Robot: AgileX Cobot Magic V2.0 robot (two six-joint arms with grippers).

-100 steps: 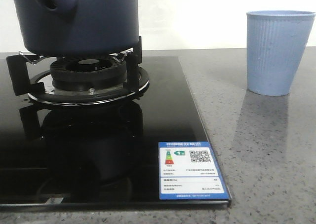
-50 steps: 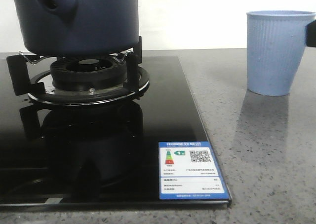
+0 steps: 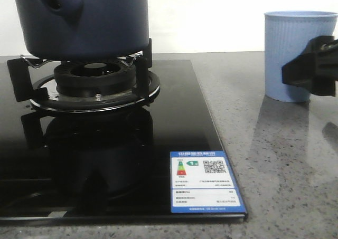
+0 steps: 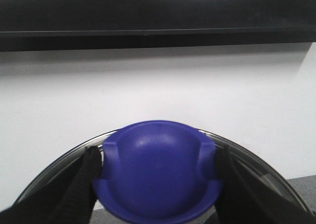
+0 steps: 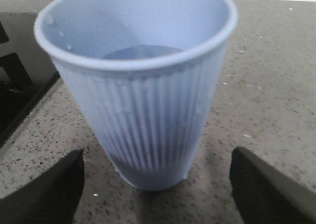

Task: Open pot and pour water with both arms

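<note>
The pot (image 3: 84,20) sits on the burner (image 3: 95,80) at the left of the surface (image 3: 274,160). The left pincer (image 4: 157,184) is closed on the blue lid knob (image 4: 158,177). The right pincer (image 5: 158,184) is spread wide, its fingers (image 5: 47,189) either side of the ribbed cup (image 5: 143,95) without touching. Closing off-centre could tip the light cup and spill the water inside; squeezing hard might buckle it.

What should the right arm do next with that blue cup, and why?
Probably ease the right gripper forward, then close. Its fingers stand open on either side of the cup without touching it. The left gripper already grips the lid knob.
</note>
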